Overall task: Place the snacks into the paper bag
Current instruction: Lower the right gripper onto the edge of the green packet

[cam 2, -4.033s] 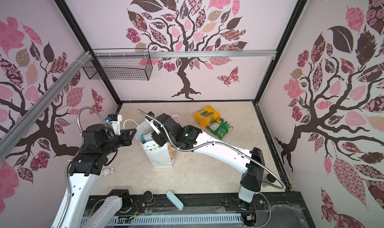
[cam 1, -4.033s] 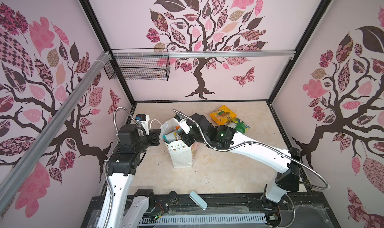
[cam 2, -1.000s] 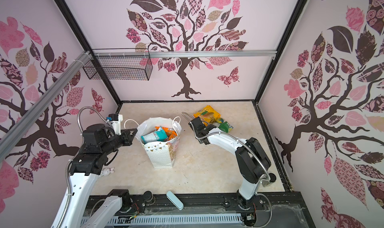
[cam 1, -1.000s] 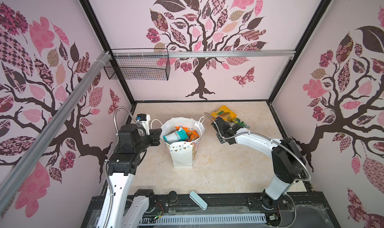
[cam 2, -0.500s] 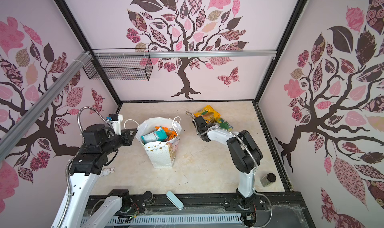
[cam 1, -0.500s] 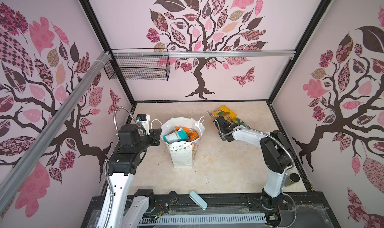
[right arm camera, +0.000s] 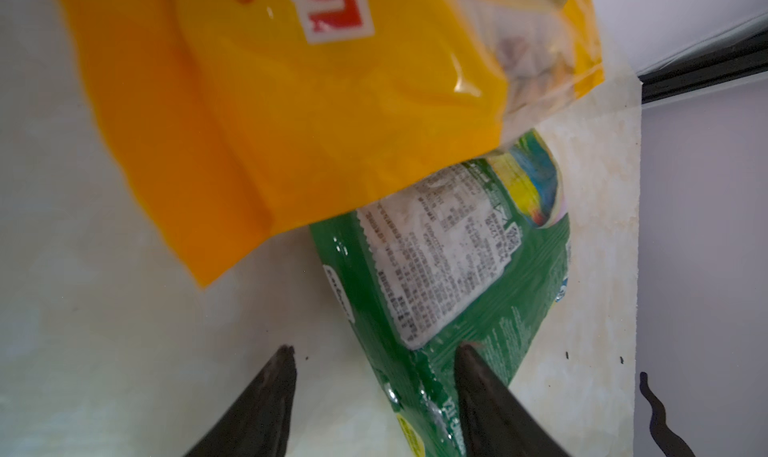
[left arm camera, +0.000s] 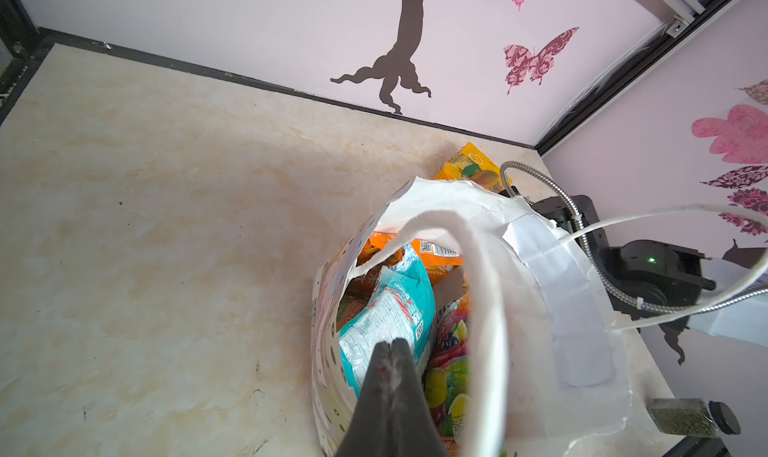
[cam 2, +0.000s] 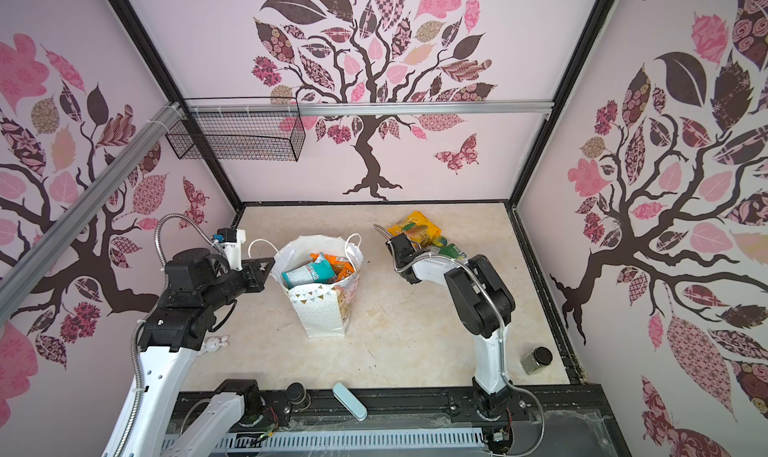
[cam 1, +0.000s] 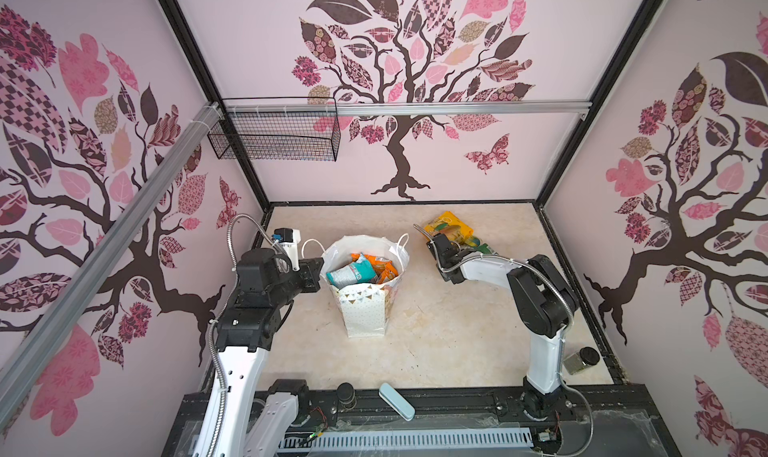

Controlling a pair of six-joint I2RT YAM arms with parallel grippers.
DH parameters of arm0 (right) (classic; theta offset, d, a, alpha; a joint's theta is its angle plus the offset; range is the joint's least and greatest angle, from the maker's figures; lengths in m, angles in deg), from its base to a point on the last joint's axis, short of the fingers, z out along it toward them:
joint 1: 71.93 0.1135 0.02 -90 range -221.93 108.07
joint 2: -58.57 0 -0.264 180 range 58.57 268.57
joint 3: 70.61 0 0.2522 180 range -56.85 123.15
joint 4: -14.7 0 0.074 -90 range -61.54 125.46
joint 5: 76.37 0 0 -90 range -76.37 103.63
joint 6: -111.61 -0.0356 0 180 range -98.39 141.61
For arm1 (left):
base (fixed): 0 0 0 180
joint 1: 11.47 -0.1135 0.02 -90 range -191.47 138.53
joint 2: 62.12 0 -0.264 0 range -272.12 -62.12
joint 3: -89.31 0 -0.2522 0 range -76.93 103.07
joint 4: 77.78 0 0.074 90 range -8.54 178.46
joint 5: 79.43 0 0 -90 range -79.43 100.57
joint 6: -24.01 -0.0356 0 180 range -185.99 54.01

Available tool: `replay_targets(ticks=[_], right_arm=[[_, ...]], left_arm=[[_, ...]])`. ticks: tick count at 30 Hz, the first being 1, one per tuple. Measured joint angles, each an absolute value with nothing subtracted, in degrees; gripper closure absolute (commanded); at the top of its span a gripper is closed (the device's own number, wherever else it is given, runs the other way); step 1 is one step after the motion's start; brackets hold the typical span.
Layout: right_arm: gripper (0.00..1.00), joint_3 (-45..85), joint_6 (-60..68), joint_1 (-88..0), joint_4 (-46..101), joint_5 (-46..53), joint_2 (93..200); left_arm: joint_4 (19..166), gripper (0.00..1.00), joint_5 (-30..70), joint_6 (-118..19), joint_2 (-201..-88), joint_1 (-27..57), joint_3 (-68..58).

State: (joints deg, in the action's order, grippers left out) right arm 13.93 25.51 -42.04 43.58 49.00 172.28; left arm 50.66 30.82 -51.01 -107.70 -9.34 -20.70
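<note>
The pale marbled worktop [cam 1: 436, 351] is seen in both top views, enclosed by walls printed with trees. Near its middle the paper bag [cam 1: 365, 313] is stood upright with its mouth spread open. Orange packets [cam 1: 384, 263], a teal packet [cam 1: 345, 273] and a multicolour candy packet [left arm camera: 449, 371] are lodged inside, with the teal one uppermost. The left fingers [left arm camera: 382, 392] are pressed shut, tip against tip, at the bag's left rim beside a cord handle; whether paper is pinched between them cannot be told. To the right of the bag, apart from it and nearer the back wall, a yellow packet [cam 1: 449, 226] is laid partly over a green packet [right arm camera: 478, 288]. The right fingers [right arm camera: 266, 392] are spread open low over that pair, and nothing is held. One tip is placed above the green packet's near end, the other above bare worktop. A pale blue case [cam 1: 397, 401] is laid on the black front rail. A small glass jar [cam 1: 579, 359] with a black lid is found in the front right corner.
</note>
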Motion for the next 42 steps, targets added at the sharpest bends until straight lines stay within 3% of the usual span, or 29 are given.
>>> replay_targets(ticks=[25, 42], right_arm=[[0.47, 14.48, 26.52, -44.38, 39.23, 51.10, 175.19], [0.89, 14.63, 25.07, -44.62, 39.58, 50.62, 175.23]], left_arm=[[50.66, 0.97, 30.80, -51.01, -107.70, -9.34, -20.70], [50.66, 0.97, 30.82, -51.03, -107.68, -9.34, -20.70]])
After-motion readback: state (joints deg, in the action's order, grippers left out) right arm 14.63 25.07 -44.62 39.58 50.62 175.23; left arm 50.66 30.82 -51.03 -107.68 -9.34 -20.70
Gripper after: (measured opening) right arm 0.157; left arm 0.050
